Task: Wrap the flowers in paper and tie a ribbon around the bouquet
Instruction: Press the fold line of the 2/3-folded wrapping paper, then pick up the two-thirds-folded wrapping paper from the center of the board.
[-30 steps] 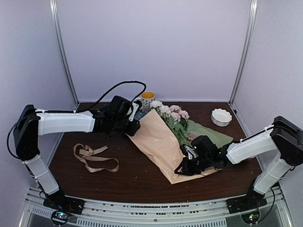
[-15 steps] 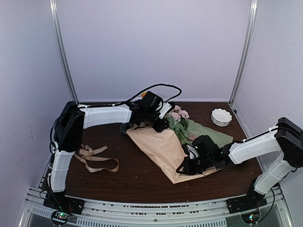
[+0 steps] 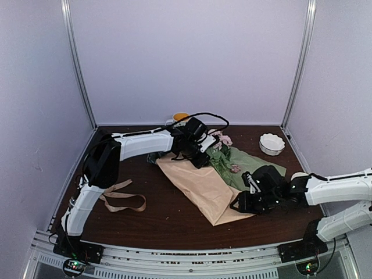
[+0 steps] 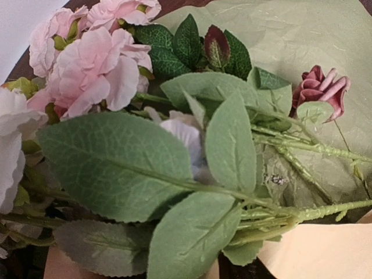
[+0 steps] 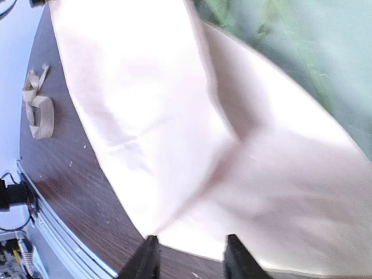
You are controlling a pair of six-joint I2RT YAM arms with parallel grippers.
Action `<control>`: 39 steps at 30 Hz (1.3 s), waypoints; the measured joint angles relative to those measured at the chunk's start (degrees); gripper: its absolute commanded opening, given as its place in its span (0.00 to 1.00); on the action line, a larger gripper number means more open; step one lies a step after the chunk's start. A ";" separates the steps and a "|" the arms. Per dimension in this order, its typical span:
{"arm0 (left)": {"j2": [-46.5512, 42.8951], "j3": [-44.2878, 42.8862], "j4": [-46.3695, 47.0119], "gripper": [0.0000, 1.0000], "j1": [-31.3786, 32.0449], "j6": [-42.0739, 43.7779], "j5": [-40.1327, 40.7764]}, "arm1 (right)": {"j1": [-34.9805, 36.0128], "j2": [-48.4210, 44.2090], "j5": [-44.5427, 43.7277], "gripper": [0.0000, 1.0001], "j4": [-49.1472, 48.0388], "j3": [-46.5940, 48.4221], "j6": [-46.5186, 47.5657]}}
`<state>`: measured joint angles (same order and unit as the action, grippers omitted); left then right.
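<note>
The flowers (image 3: 222,152) lie on the green paper (image 3: 258,165), with the peach-tan paper (image 3: 200,186) folded over their stems. In the left wrist view, pink roses (image 4: 99,75), large green leaves and stems fill the frame above the green sheet (image 4: 279,40). My left gripper (image 3: 200,157) hangs right over the flower heads, and its fingers do not show. My right gripper (image 3: 238,204) sits low at the peach paper's near edge. Its fingers (image 5: 148,258) stand apart right at the edge of the peach sheet (image 5: 174,116). The tan ribbon (image 3: 119,195) lies loose at the left.
A white bowl (image 3: 272,143) stands at the back right. A mug (image 3: 180,118) stands at the back behind my left arm. The ribbon (image 5: 38,107) also shows at the left of the right wrist view, near the table's front edge (image 5: 64,226).
My left arm has swung right from the paper's left edge to over the flowers. My right gripper has opened, let go of the peach paper and drawn back to the right.
</note>
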<state>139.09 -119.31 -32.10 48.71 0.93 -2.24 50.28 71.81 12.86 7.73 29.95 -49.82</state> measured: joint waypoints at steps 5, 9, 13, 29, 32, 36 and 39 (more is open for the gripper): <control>0.11 -0.37 -1.05 0.45 0.00 0.09 -0.13 | -0.59 -14.45 -7.91 0.59 12.02 -4.70 -6.91; 0.11 -0.39 -1.14 0.45 0.00 0.11 -0.24 | -2.73 -21.75 -12.94 0.68 20.98 -5.35 -13.62; 0.11 -0.39 -1.18 0.45 0.00 0.13 -0.37 | -6.95 -26.36 -15.50 0.68 26.10 -5.66 -19.67; 0.11 0.15 -0.87 0.45 0.00 0.52 -0.59 | -15.45 -14.58 -15.47 0.54 23.63 -7.43 -23.17; 0.11 0.24 -0.76 0.45 0.00 0.52 -0.59 | -15.72 -12.63 -15.08 0.54 21.20 -7.04 -22.21; 0.11 0.66 -0.46 0.45 0.00 0.52 -0.61 | -15.89 -11.30 -14.27 0.48 19.47 -6.51 -21.55; 0.11 0.70 -0.42 0.45 0.00 0.52 -0.61 | -15.93 -11.30 -13.66 0.34 19.37 -6.62 -21.31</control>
<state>139.20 -118.61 -32.51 48.71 1.45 -2.85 34.35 60.51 -0.80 27.09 23.33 -71.13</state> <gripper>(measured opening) 0.447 0.458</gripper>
